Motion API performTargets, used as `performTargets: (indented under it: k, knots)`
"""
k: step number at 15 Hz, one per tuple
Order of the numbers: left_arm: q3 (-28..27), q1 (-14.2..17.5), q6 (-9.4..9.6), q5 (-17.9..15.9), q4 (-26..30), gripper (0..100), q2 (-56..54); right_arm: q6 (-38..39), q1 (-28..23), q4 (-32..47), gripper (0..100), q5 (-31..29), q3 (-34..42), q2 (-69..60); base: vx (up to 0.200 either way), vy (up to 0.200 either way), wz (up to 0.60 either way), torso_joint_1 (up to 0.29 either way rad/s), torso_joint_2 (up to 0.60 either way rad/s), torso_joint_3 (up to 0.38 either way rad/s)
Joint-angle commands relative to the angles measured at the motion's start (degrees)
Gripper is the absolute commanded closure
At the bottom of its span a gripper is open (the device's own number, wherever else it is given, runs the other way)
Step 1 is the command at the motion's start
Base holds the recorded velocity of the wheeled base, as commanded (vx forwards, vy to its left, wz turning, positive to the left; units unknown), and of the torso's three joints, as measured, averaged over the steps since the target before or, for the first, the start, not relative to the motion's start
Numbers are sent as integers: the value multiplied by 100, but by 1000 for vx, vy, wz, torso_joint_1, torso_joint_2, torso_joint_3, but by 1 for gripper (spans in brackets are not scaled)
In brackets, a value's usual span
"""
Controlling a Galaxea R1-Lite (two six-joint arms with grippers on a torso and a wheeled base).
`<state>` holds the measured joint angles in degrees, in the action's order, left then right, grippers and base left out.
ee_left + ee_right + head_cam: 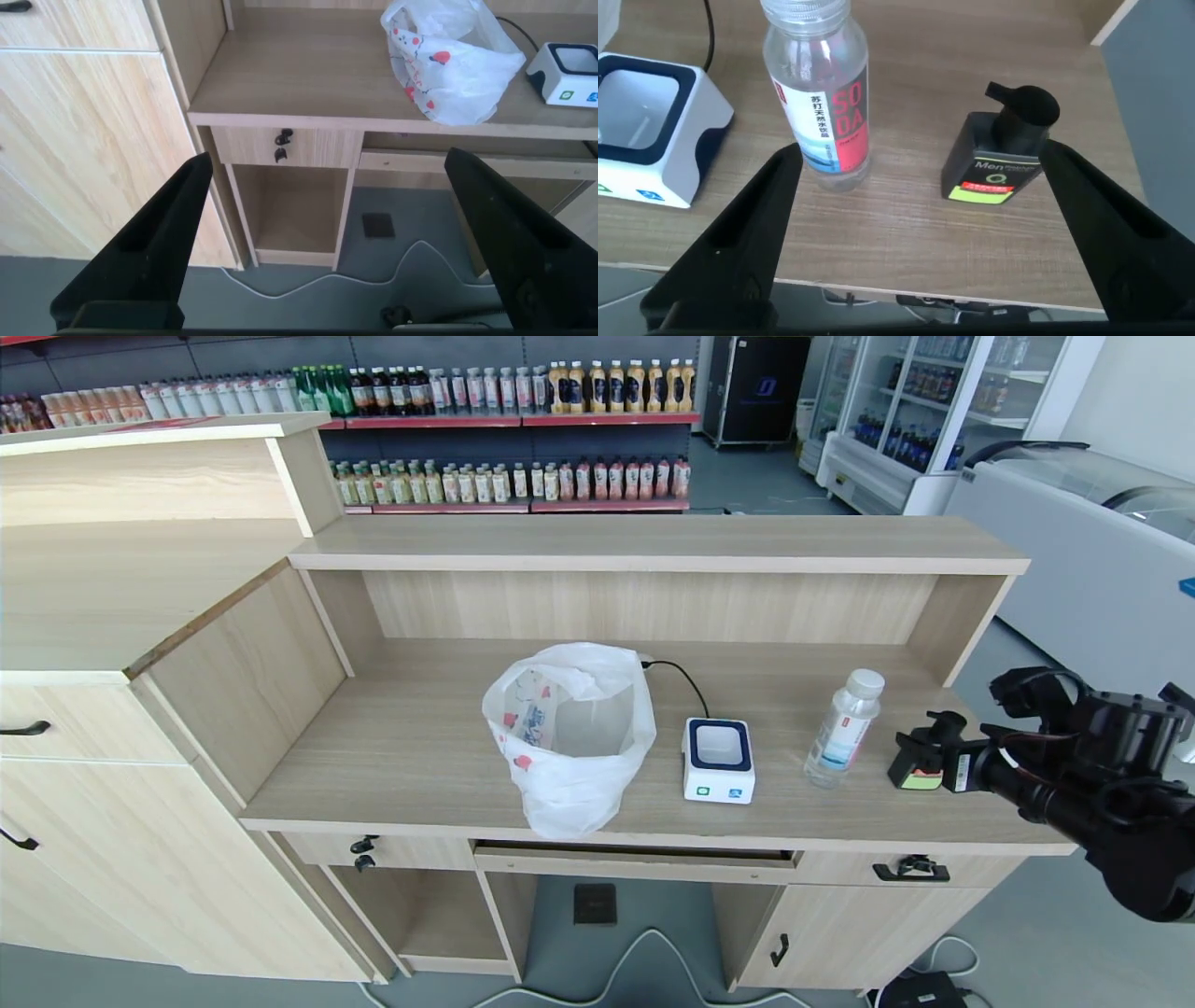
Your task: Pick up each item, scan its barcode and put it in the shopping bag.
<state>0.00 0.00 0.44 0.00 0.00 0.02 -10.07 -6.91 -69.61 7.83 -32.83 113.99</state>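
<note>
Now the right hand (923,163), fingers spread and empty, hovers before the pump bottle (994,159) near the right end of the desk (420,756): centre on it, clear of the water bottle (822,103), grip low. Scanner (718,759) and bag (569,737) lie beyond.

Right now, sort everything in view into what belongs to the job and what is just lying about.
Job: water bottle, black pump bottle, barcode scanner, shopping bag.

Just about: drink shelves, glass-door fridges, chest freezer.
</note>
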Motion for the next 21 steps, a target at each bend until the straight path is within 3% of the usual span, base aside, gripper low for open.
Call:
performTargets:
  k: [1, 21]
  knots:
    - [0, 0, 0, 0, 0, 0, -2, -74, 111, -70, 0, -9, -189, 378, 0, 0, 0, 0, 0, 0]
    - [0, 0, 0, 0, 0, 0, -2, 102, 876, 88, 0, -290, -2237, 1916, 0, 0, 0, 0, 0, 0]
